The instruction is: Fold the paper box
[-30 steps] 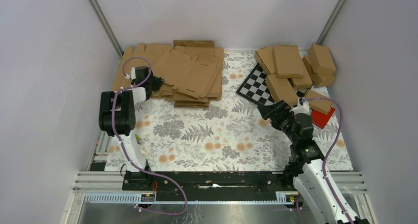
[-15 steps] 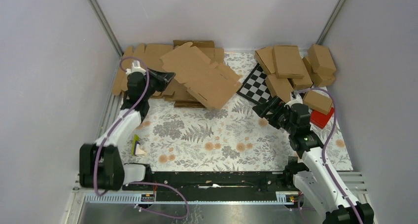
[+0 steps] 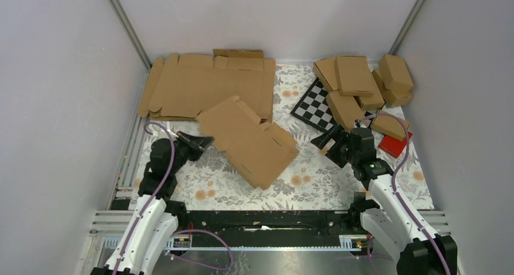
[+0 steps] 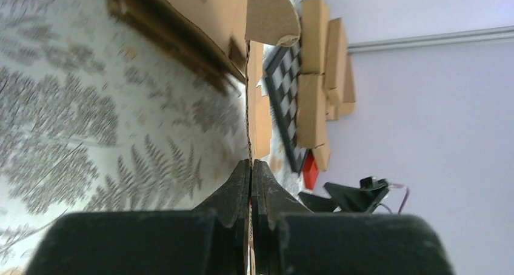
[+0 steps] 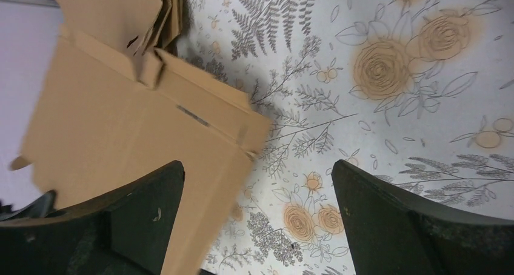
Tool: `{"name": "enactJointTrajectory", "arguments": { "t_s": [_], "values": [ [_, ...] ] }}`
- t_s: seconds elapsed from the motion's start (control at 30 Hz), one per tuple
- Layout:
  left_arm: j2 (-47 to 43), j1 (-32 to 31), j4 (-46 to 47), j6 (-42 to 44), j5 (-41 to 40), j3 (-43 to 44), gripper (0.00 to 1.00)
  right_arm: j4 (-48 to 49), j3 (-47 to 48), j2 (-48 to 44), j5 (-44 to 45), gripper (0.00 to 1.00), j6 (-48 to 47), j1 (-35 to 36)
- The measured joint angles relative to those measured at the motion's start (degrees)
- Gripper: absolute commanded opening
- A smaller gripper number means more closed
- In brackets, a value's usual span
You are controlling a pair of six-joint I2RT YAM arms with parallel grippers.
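The paper box (image 3: 254, 145) is a flat brown cardboard blank lying slanted over the flowered table, near the middle. My left gripper (image 3: 203, 143) is shut on its left edge. In the left wrist view the gripper (image 4: 251, 163) pinches the sheet edge-on, and the paper box (image 4: 270, 17) runs away from the jaws as a thin line to a curved flap. My right gripper (image 3: 328, 145) stands open just right of the blank, apart from it. Seen from the right wrist, the paper box (image 5: 121, 117) lies left of centre and the open gripper (image 5: 257, 164) holds nothing.
A stack of flat cardboard blanks (image 3: 206, 90) lies at the back left. Several folded brown boxes (image 3: 354, 75) are piled at the back right, partly on a chequered board (image 3: 311, 104). A small red block (image 3: 394, 145) sits right of my right gripper.
My left arm has drawn back toward the near edge, pulling one blank off the back stack down to the table's middle. The right gripper shifted slightly and stayed open.
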Motion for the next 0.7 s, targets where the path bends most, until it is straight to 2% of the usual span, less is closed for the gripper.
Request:
{"name": "enactJointTrajectory", "arguments": {
  "t_s": [0.07,0.23,0.33,0.5,0.7],
  "values": [
    [-1.38,-0.81,-2.29,-0.02,-0.24,-1.92,0.0,2.19,-1.51,-0.33,-2.51,0.99,0.79,-0.02],
    [-1.09,-1.7,-4.7,0.04,-0.79,-2.97,0.0,14.62,-9.09,0.42,-13.27,0.99,4.48,0.02],
    [0.28,-2.03,-4.66,0.5,-1.27,-2.97,0.0,17.25,-10.58,3.37,-16.48,0.99,6.84,0.04],
    [1.29,-3.41,-4.11,0.39,-2.91,-3.28,0.0,17.18,-10.56,2.56,-14.64,0.99,10.25,2.08],
    [2.84,-6.88,-0.76,-1.05,-5.22,-5.31,0.0,15.06,-9.25,5.57,-7.13,0.99,15.72,15.45]
  ]
}}
